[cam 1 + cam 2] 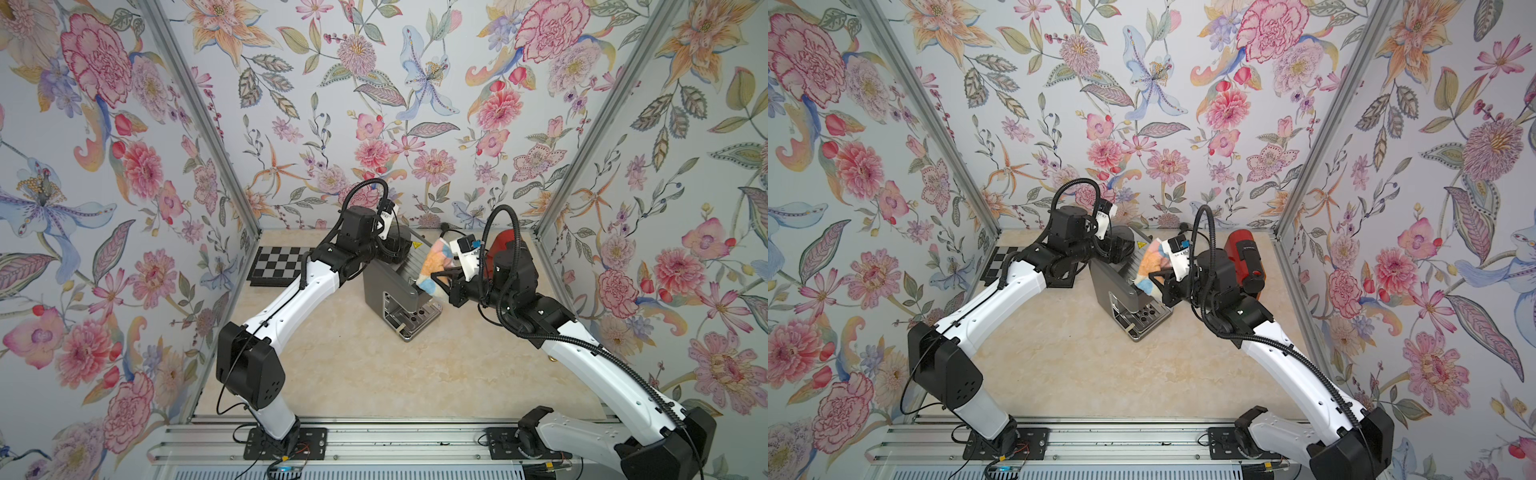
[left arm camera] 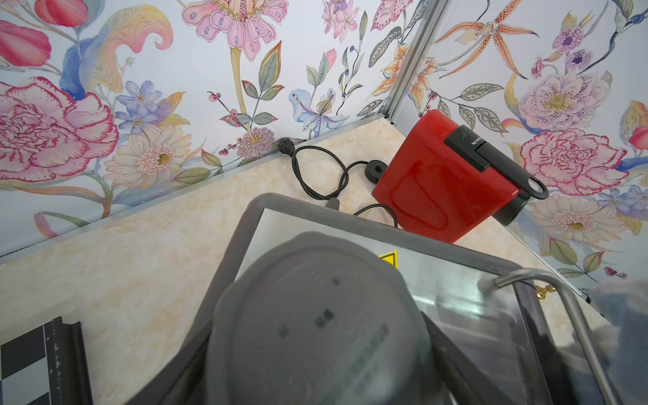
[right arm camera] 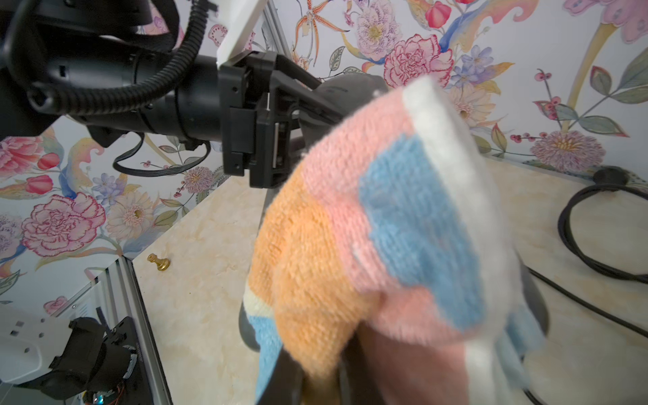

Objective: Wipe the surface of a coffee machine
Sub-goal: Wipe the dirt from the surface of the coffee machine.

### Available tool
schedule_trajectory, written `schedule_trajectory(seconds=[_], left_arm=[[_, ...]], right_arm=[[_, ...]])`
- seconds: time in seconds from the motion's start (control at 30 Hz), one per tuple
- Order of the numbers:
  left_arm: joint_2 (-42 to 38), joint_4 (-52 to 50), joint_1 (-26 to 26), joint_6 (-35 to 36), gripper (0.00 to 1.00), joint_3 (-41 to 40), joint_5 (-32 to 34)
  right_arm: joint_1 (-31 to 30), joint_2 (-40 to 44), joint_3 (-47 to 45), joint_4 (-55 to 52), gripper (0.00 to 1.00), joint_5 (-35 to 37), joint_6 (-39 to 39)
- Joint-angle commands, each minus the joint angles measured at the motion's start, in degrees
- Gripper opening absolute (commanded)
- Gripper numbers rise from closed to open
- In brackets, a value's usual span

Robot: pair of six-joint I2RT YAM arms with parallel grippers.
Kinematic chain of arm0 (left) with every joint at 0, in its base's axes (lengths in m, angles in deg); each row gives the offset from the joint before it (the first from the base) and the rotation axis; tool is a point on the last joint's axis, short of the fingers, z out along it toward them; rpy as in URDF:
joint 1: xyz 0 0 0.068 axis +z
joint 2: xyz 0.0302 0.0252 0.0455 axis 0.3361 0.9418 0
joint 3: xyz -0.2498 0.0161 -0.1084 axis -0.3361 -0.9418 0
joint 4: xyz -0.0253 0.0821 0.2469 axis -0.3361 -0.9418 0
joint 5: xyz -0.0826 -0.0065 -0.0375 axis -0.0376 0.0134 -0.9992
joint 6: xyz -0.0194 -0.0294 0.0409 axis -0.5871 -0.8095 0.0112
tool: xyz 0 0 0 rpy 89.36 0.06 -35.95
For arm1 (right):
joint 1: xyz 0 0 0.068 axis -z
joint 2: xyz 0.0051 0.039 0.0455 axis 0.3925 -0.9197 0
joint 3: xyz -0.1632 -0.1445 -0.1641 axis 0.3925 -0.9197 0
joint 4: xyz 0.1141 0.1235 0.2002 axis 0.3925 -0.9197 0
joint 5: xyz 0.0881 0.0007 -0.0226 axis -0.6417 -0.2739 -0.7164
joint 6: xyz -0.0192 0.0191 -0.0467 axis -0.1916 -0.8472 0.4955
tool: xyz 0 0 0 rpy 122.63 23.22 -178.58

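Note:
A grey coffee machine (image 1: 384,286) (image 1: 1106,284) stands mid-table, its drip tray toward the front. My left gripper (image 1: 398,245) (image 1: 1119,243) reaches over its back, jaws set wide around the round grey cap (image 2: 308,280) on top and closed on it; the left wrist view shows dark fingers at both sides of the cap. My right gripper (image 1: 442,277) (image 1: 1160,277) is shut on a pastel orange, pink and blue cloth (image 1: 432,266) (image 1: 1151,266) (image 3: 368,228), which rests against the machine's ribbed top on its right side. The cloth hides the right fingertips.
A red capsule coffee machine (image 1: 500,245) (image 1: 1241,253) (image 2: 438,182) stands behind my right wrist near the back right corner. A black power cord (image 2: 315,171) (image 3: 596,228) loops along the back wall. A checkerboard (image 1: 276,266) lies back left. A small brass pawn (image 3: 159,262) sits on the table.

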Motion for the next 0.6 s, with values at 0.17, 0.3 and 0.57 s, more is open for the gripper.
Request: schedule_trajectory(seconds=[0.17,0.3,0.57], left_arm=[[1.3,-1.7,-3.0,-1.8,0.23,-1.4,-4.7],[1.5,-1.4,-3.0,-2.1,0.23,-1.6,-4.9],[1.5,-1.1,-3.0,-2.1,0.22,-1.8,-5.0]], right_arm=[[-9.9,-1.2,-0.4,-3.1,0.00,8.6,2.2],[-2.7,0.7,-2.7,-2.2,0.00,7.5,0.4],[8.6,2.6,-10.3,2.4,0.00,3.7,-1.4]])
